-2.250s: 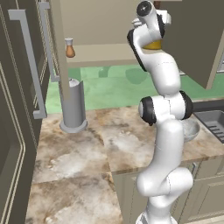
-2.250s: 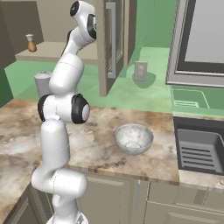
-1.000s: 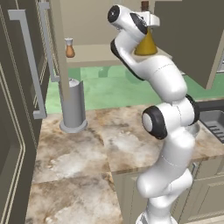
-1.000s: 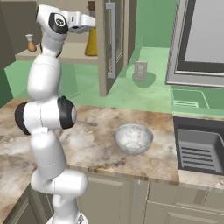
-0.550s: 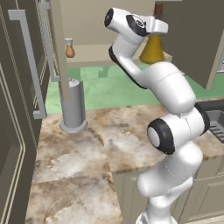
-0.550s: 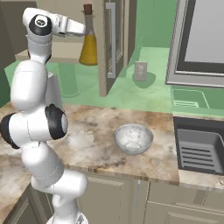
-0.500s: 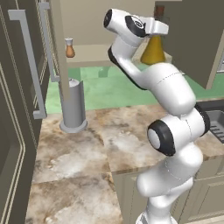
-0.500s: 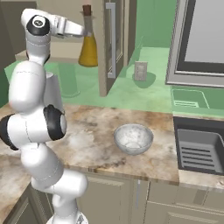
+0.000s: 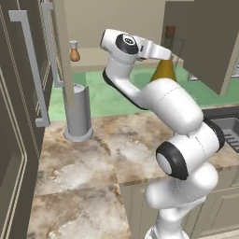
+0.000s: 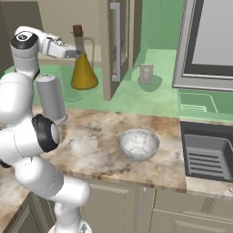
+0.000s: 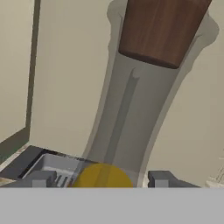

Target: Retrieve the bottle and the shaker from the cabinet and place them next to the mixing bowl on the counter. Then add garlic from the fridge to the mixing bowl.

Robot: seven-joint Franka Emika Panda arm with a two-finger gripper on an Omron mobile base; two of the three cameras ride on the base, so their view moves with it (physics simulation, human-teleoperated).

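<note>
Gripping one bottle [image 10: 83, 68] by its slim neck between the fingers [image 11: 100, 179], lifting it clear of the cabinet [image 9: 112, 32], cork just beyond the fingertips. Waiting far below and to the side on the table [image 10: 100, 150]: one mixing bowl [image 10: 139, 144], nothing beside it yet. Sitting farther back on the shelf: one shaker [image 9: 73, 52]. Judging the task early; shaker and garlic both remaining.

The white arm is raised high and folded forward. The gripper [image 10: 76, 53] is held level at shelf height, its fingertips [image 11: 41, 179] set apart around a bottle neck.
</note>
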